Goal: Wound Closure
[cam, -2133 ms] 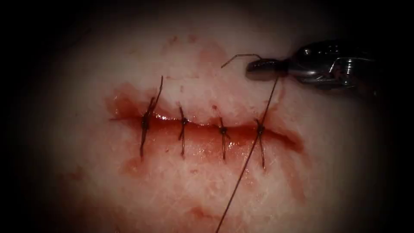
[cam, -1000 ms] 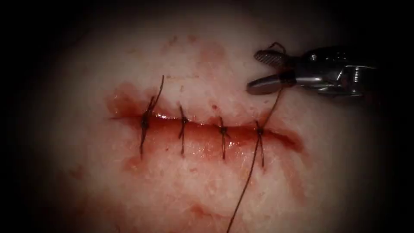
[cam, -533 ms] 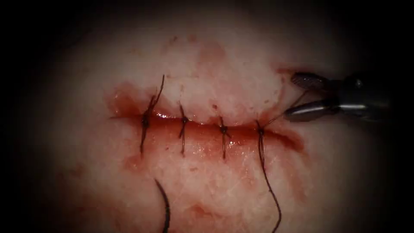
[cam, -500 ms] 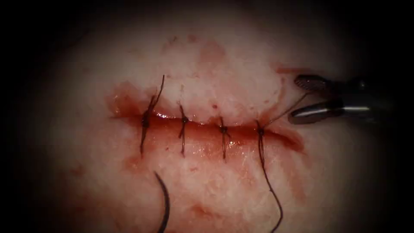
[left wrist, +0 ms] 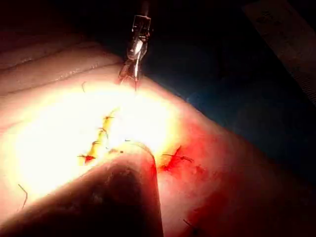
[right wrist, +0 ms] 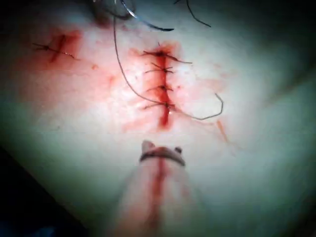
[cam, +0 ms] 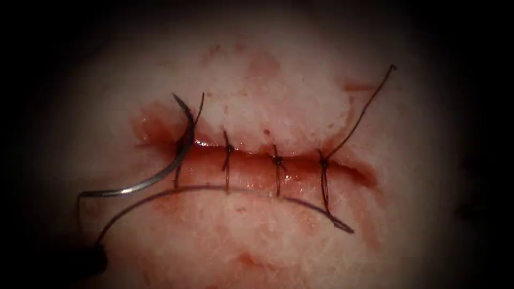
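The cut (cam: 251,160) in the tissue (cam: 267,241) carries several stitches. The curved needle (cam: 155,176) lies across the cut's left end, over the leftmost stitch, with its point (cam: 174,97) free and not in the tissue. From its rear end the thread (cam: 214,188) arcs below the cut to the rightmost stitch (cam: 323,160). A loose tail (cam: 364,109) rises up and right from that knot. My left tool (cam: 91,257) is a dark shape at the lower left, shut where the thread meets it. My right tool (left wrist: 129,74) stands back from the tissue, jaws apart, holding nothing.
Red fluid (cam: 155,126) stains the tissue around the cut. A second stitched spot (right wrist: 54,48) lies off to one side of the main cut (right wrist: 160,79). Dark bench surface (left wrist: 237,84) borders the tissue's edge.
The right tool opened, let the thread's tail go and drew back to the right, out of the endoscope view. Needle and thread swept leftward; the needle now lies over the cut's left end.
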`<action>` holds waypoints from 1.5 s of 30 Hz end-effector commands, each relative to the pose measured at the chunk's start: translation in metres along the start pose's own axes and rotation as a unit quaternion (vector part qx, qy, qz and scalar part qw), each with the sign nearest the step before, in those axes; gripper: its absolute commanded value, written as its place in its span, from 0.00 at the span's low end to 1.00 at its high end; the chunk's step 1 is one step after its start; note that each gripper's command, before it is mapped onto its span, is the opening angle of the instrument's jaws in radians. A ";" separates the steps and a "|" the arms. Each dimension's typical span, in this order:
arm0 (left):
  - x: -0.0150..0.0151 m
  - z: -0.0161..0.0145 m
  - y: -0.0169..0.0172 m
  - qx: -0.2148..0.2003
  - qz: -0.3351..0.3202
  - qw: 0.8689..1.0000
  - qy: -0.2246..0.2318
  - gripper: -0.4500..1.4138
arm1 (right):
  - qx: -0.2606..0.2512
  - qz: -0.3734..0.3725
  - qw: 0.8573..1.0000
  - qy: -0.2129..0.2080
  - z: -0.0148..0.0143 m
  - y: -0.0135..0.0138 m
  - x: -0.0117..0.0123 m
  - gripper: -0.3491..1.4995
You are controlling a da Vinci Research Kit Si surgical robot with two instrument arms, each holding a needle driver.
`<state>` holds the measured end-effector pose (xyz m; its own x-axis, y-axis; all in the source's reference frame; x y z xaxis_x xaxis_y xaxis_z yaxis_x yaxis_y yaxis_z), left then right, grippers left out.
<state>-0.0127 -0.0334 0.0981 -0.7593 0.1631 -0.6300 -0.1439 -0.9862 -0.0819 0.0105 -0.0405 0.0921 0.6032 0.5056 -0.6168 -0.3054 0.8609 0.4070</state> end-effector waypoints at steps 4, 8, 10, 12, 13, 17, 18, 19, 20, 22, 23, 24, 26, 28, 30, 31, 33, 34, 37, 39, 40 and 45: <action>0.0003 0.0020 -0.0009 0.000 0.004 1.000 -0.003 0.00 | -0.026 -0.003 0.999 0.033 -0.0013 0.0003 0.0024 0.89; 0.0022 0.0045 -0.0027 0.002 0.016 1.000 -0.007 0.00 | -0.025 0.018 0.994 0.108 0.0013 -0.0015 0.0067 0.29; 0.0026 0.0050 -0.0030 0.001 0.017 1.000 -0.006 0.00 | -0.024 0.020 0.993 0.118 0.0021 -0.0018 0.0072 0.23; 0.0038 0.0068 -0.0039 -0.002 0.019 1.000 -0.002 0.00 | -0.031 0.017 0.991 0.131 0.0047 -0.0029 0.0085 0.25; 0.0041 0.0074 -0.0042 -0.005 0.021 1.000 -0.001 0.00 | -0.032 0.018 0.990 0.134 0.0055 -0.0032 0.0089 0.25; 0.0043 0.0101 -0.0053 -0.008 0.019 1.000 -0.002 0.00 | -0.028 0.017 0.988 0.151 0.0092 -0.0043 0.0100 0.16; 0.0040 0.0110 -0.0055 -0.009 0.019 1.000 -0.004 0.00 | -0.025 0.014 0.988 0.153 0.0104 -0.0048 0.0101 0.15; 0.0038 0.0114 -0.0056 -0.009 0.020 1.000 -0.005 0.00 | -0.022 0.012 0.988 0.154 0.0110 -0.0051 0.0102 0.14; 0.0036 0.0118 -0.0058 -0.010 0.021 1.000 -0.007 0.00 | -0.020 0.011 0.988 0.155 0.0113 -0.0053 0.0103 0.13; 0.0033 0.0126 -0.0060 -0.011 0.021 1.000 -0.010 0.00 | -0.014 0.010 0.987 0.159 0.0116 -0.0057 0.0107 0.08; 0.0031 0.0133 -0.0062 -0.011 0.021 1.000 -0.011 0.00 | -0.011 0.011 0.987 0.162 0.0115 -0.0059 0.0109 0.06; 0.0030 0.0138 -0.0063 -0.011 0.022 1.000 -0.012 0.00 | -0.008 0.012 0.986 0.167 0.0115 -0.0061 0.0113 0.04; 0.0027 0.0157 -0.0064 -0.013 0.024 0.999 -0.019 0.00 | -0.004 0.015 0.983 0.182 0.0112 -0.0067 0.0125 0.00; 0.0025 0.0171 -0.0062 -0.016 0.025 0.999 -0.020 0.00 | -0.004 0.018 0.981 0.193 0.0110 -0.0069 0.0132 0.00; 0.0022 0.0182 -0.0061 -0.020 0.027 0.999 -0.023 0.00 | -0.002 0.021 0.979 0.202 0.0108 -0.0071 0.0140 0.00; 0.0022 0.0182 -0.0061 -0.020 0.027 0.999 -0.023 0.00 | -0.002 0.021 0.979 0.202 0.0108 -0.0071 0.0140 0.00; 0.0019 0.0194 -0.0058 -0.023 0.030 0.999 -0.028 0.00 | -0.002 0.023 0.977 0.212 0.0107 -0.0071 0.0145 0.00; 0.0018 0.0199 -0.0057 -0.025 0.030 0.999 -0.030 0.00 | -0.002 0.024 0.976 0.218 0.0107 -0.0071 0.0148 0.00; 0.0011 0.0215 -0.0051 -0.027 0.035 0.998 -0.037 0.00 | -0.004 0.026 0.973 0.230 0.0110 -0.0071 0.0152 0.00; 0.0010 0.0220 -0.0048 -0.030 0.036 0.998 -0.039 0.00 | -0.012 0.029 0.970 0.242 0.0113 -0.0071 0.0154 0.01; 0.0009 0.0222 -0.0046 -0.030 0.037 0.998 -0.041 0.00 | -0.016 0.030 0.969 0.246 0.0114 -0.0070 0.0155 0.06; 0.0012 0.0227 -0.0040 -0.030 0.038 0.998 -0.043 0.00 | -0.041 0.039 0.960 0.274 0.0125 -0.0068 0.0163 0.25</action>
<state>-0.0269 -0.0285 0.1146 -0.8192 0.0866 -0.5669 -0.0460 -0.9953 -0.0855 0.0309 -0.0387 0.0875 0.1024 0.5053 -0.8568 -0.4172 0.8038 0.4242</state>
